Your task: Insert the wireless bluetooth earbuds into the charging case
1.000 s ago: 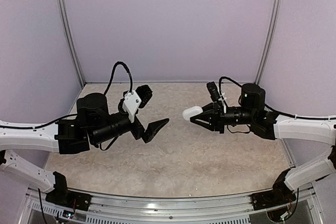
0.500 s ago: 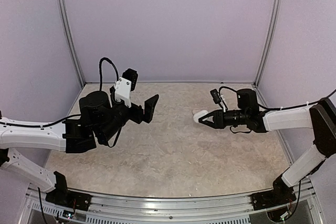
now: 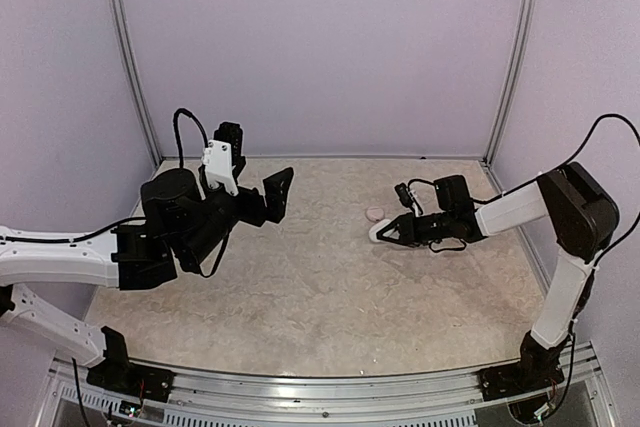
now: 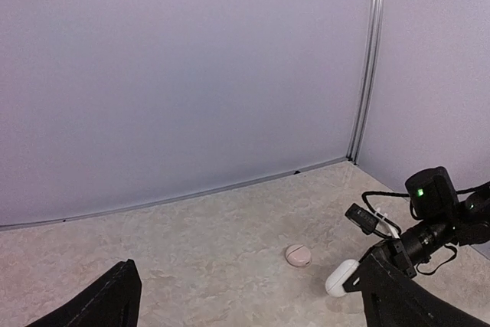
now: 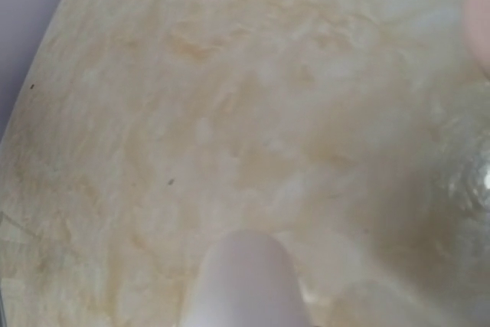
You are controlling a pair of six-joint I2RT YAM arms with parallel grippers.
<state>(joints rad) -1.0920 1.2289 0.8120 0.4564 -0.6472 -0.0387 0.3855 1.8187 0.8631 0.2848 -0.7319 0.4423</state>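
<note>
Left side first: my left jaws stood wide apart, up off the desk (image 3: pixel 330 297), clamped on nothing. Their two black fingers (image 4: pixel 107 305) framed the bottom corners of the left wrist view, with only air between them.

Over on the right, my right jaws were closed tight on the white charging case (image 3: pixel 378 235), gripping its rear end so the rounded nose stuck out ahead. The right arm (image 3: pixel 510 209) reached low across the desk toward the middle, and the case sat right down at the surface; touching or just above, I couldn't tell. From the right wrist, the case's pale nose rose from the bottom edge, with the marbled desk blurred close behind it.

Just beside it, a touch further back, a small round pink case (image 3: pixel 375 213) lay flat on the desk, apart from the white one and from both sets of jaws. Whether either case held an earbud, I couldn't tell.
</note>
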